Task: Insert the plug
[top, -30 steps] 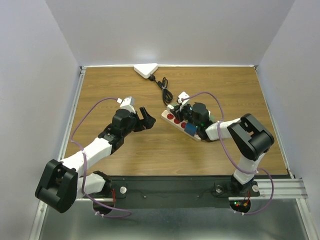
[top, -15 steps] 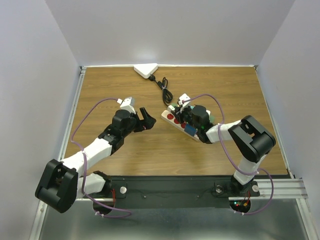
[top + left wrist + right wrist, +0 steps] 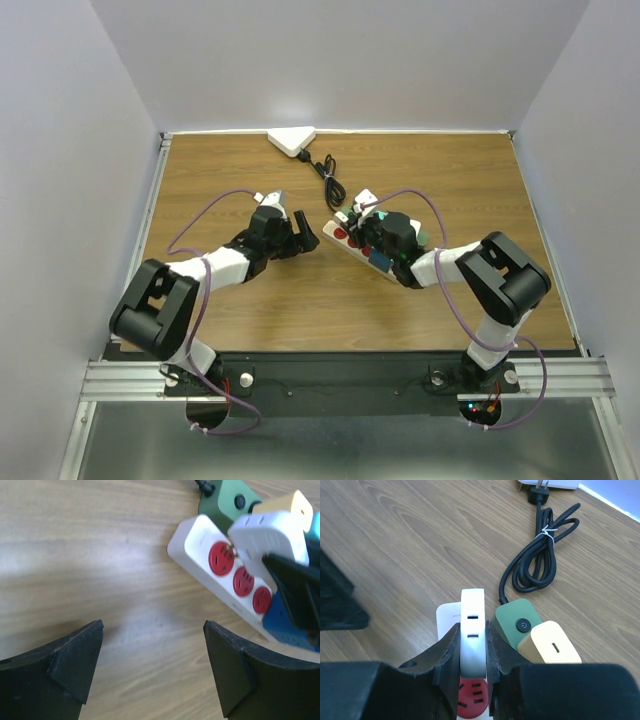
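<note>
A white power strip (image 3: 341, 238) with red sockets (image 3: 221, 559) lies slantwise mid-table. My right gripper (image 3: 472, 628) is shut on a white plug (image 3: 472, 630), a flat adapter block held upright between both fingers. In the left wrist view the plug (image 3: 260, 539) hangs tilted just above the strip's (image 3: 196, 539) end socket, its metal prongs at the socket face. My left gripper (image 3: 153, 630) stands open over bare wood, a short way left of the strip's end, with nothing between its fingers. From above, the left gripper (image 3: 298, 238) and right gripper (image 3: 364, 228) flank that end.
A green adapter (image 3: 519, 624) with a button and a yellow adapter (image 3: 551, 647) sit beside the strip, near the plug. Its coiled black cable (image 3: 540, 560) trails toward a white triangular device (image 3: 292, 140) at the back edge. A blue block (image 3: 285, 625) sits further along the strip.
The left arm has folded and swung right, bringing its open gripper closer to the strip's end. The right gripper has stayed nearly in place with the plug.
</note>
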Controlling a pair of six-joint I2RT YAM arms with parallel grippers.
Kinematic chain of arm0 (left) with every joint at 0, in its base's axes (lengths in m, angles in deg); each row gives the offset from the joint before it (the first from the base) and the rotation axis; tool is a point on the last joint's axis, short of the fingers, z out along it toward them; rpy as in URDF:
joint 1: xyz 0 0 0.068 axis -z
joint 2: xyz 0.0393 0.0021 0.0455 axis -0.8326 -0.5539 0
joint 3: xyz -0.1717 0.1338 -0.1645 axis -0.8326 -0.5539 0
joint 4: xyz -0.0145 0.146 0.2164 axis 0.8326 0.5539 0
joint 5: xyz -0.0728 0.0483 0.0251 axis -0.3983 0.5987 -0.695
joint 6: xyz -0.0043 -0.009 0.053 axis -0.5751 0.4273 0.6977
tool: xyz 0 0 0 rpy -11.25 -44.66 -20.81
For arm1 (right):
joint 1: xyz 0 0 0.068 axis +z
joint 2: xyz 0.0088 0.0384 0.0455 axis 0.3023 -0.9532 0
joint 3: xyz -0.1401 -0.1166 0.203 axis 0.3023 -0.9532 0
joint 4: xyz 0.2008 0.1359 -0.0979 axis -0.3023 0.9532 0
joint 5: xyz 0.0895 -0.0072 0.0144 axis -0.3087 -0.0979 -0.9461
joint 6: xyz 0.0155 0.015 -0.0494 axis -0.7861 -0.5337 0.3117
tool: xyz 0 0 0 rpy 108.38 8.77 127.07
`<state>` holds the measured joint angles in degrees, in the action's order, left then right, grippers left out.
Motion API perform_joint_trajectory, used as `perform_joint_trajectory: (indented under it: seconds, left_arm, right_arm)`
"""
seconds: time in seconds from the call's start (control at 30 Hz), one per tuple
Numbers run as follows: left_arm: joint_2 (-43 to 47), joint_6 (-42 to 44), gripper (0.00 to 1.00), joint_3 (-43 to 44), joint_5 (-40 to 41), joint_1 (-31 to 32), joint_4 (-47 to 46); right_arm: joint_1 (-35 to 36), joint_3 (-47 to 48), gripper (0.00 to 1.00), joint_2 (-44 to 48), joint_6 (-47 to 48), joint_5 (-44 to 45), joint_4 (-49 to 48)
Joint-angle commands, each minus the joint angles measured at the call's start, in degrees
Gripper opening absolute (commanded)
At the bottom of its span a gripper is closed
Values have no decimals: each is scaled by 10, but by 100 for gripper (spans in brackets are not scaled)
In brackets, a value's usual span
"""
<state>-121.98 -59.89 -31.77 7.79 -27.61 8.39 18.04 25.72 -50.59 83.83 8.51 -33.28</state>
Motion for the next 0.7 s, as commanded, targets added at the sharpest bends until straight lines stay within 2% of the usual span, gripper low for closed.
perform_joint_trajectory:
  seconds: [0.0, 0.3, 0.67]
  left_arm:
    - [-40, 15, 92, 70, 10, -2, -11]
    - [-148, 18, 89, 142, 18, 7, -16]
    - [-213, 42, 82, 204, 38, 25, 6]
  right_arm:
    - [32, -10, 0, -6, -3, -32, 91]
    - [39, -10, 0, -1, -2, -30, 97]
    - [40, 7, 0, -24, -1, 13, 108]
